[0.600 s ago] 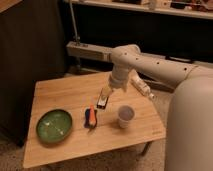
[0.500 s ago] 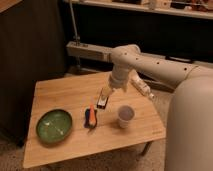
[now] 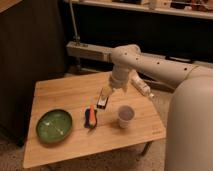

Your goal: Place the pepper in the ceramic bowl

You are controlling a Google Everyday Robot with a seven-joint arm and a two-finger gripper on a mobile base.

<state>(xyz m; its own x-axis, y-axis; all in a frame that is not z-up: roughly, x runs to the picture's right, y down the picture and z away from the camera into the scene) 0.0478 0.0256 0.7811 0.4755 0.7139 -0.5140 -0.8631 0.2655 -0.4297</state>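
Note:
The pepper (image 3: 91, 113) is a small orange-red piece lying near the middle of the wooden table (image 3: 65, 95), resting on or against a dark blue block (image 3: 90, 121). The ceramic bowl (image 3: 54, 125) is wide, green and shallow, and stands at the table's front left, apart from the pepper. My gripper (image 3: 103, 101) hangs from the white arm and points down at the table, just right of and behind the pepper, a short way from it. It holds nothing that I can see.
A small white cup (image 3: 125, 116) stands right of the pepper, near the table's right edge. A dark cabinet (image 3: 30, 55) stands left of the table, and a shelf unit (image 3: 150, 30) is behind it. The robot's white body (image 3: 190, 125) fills the right side.

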